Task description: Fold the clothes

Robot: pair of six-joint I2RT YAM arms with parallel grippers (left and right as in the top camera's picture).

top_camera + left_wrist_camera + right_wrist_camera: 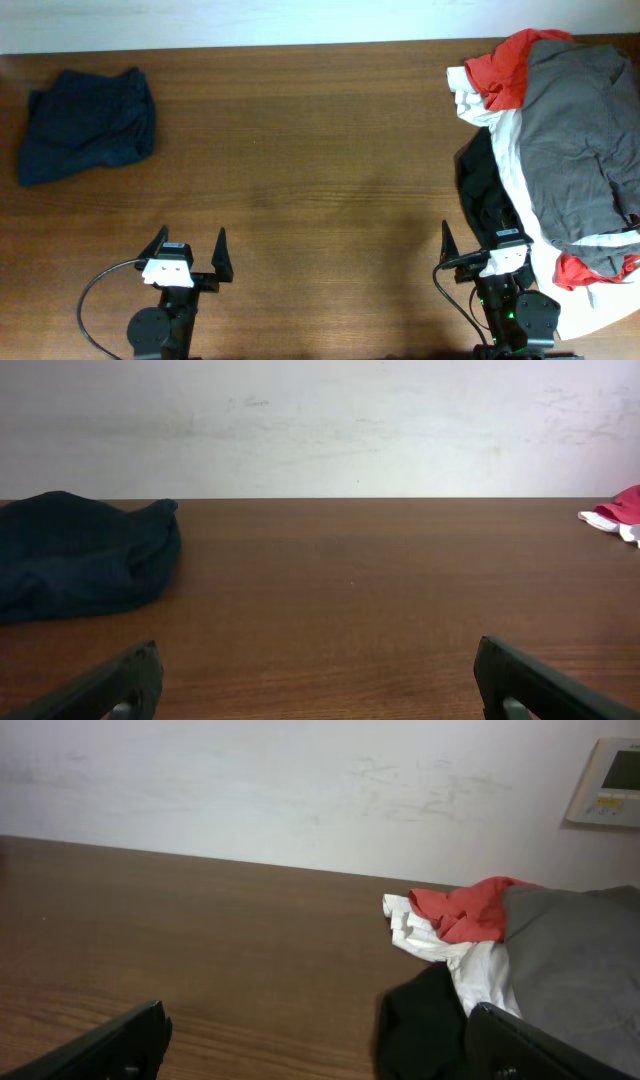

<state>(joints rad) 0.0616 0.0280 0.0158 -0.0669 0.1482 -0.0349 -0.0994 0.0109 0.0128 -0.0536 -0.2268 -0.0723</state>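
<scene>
Right gripper (315, 1020) spread wide, clothes pile (570, 140) just beside it (left gripper (190, 250) wide too).

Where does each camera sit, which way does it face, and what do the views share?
Overhead: fixed above the table, looking straight down; both arms show at the near edge.
Left wrist: low on the left arm, facing the far wall; open left gripper frames the view, navy garment at left.
Right wrist: low on the right arm, facing the wall; open right gripper before the clothes pile.
Shared: overhead shows the garment and pile too.
</scene>
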